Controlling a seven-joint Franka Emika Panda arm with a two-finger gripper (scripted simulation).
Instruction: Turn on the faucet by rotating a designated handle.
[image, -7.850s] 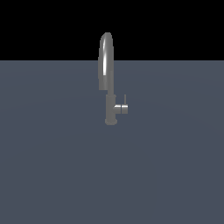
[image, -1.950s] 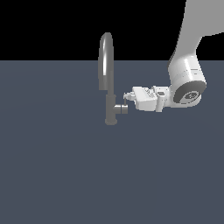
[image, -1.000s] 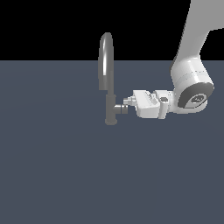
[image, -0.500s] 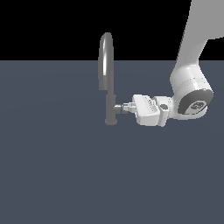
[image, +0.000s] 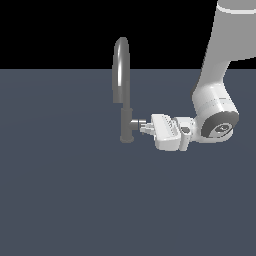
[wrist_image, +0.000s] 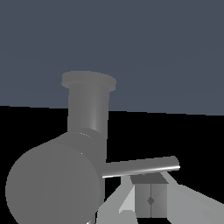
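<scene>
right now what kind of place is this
Most likely a bare simulated test scene, not a real kitchen: a lone grey faucet stands on a flat, featureless dark floor, with a white robot arm beside it.

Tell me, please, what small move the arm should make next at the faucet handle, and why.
Probably keep pushing the thin lever around the handle axis in a short arc. In the exterior view the hand sits right at the stub's end beside the faucet; in the wrist view a fingertip lies close against the lever. Whether it is actually touching is unclear.
</scene>
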